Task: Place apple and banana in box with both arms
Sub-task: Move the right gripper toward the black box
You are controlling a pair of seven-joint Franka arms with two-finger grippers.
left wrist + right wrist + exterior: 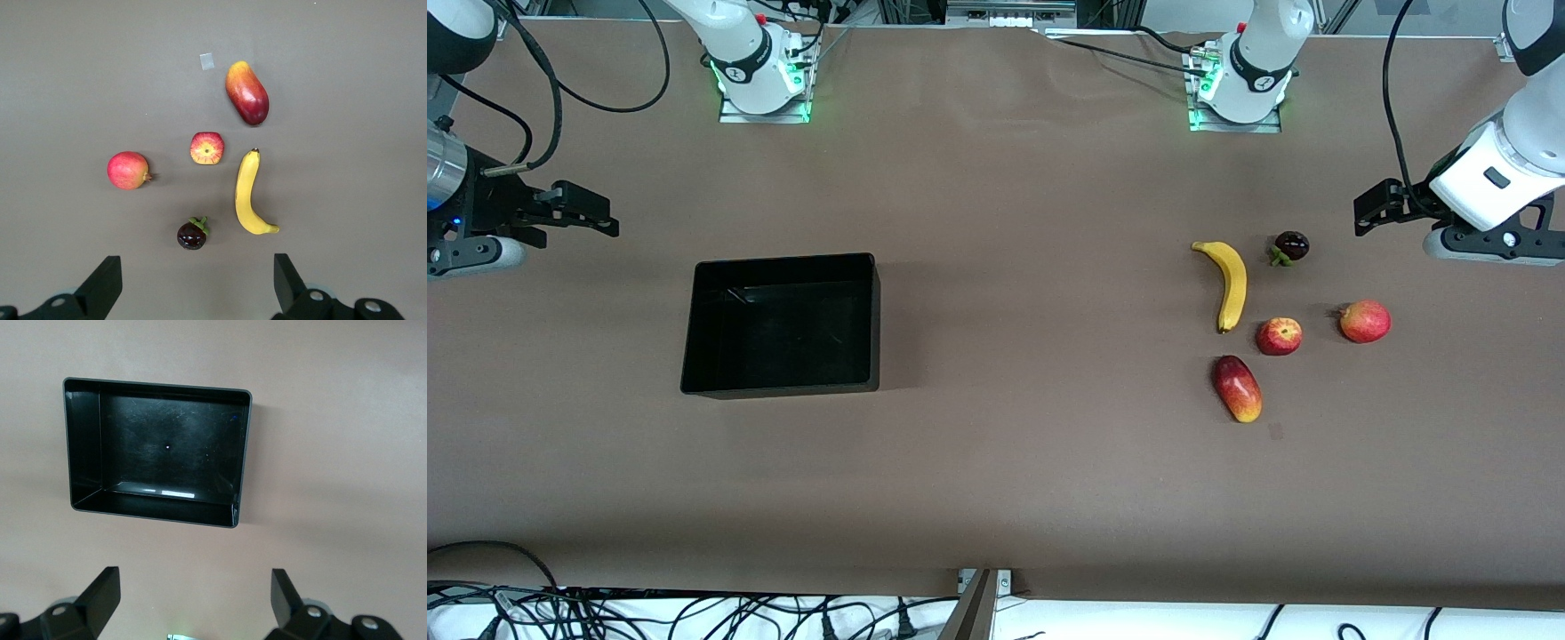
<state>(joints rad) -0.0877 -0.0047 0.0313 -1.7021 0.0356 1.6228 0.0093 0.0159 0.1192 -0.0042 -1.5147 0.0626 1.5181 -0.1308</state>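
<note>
Nearest the front cam is an oblong red-yellow fruit, not part of the job.

Next up is the apple: small, round, red w/ yellow streaks, stem dimple facing up, sitting at the left arm's end of the table, just beside the banana's lower tip. Looks light & stiff w/ a smooth skin, prob. slippery, and it will likely roll if nudged. Best hold: fingers straddling its widest part from above, squeezing on centre.

A larger red-orange fruit w/ a nub sits beside it, toward the table's end; apart, so prob. enough finger room.

The box is well apart from the fruit, toward the right arm's end. Black, glossy, low walls, nothing in it. Rigid and light by the look; may slide if bumped.

The banana lies flat, curved, long axis running near-to-far. Light, firm-ish, and awkward lengthwise. Grip across the narrow width near mid-body so it doesn't swing.

A small dark fruit w/ green leaves is farthest, near the banana's upper tip.

Left gripper hangs over the table by the fruit cluster, fingers spread wide, holding nothing. Right gripper hangs over the table by the box, also spread wide & bare.

No brands, labels or readable writing on fruit or box; a small pale scrap by the oblong fruit is blank as far as I can tell.
</note>
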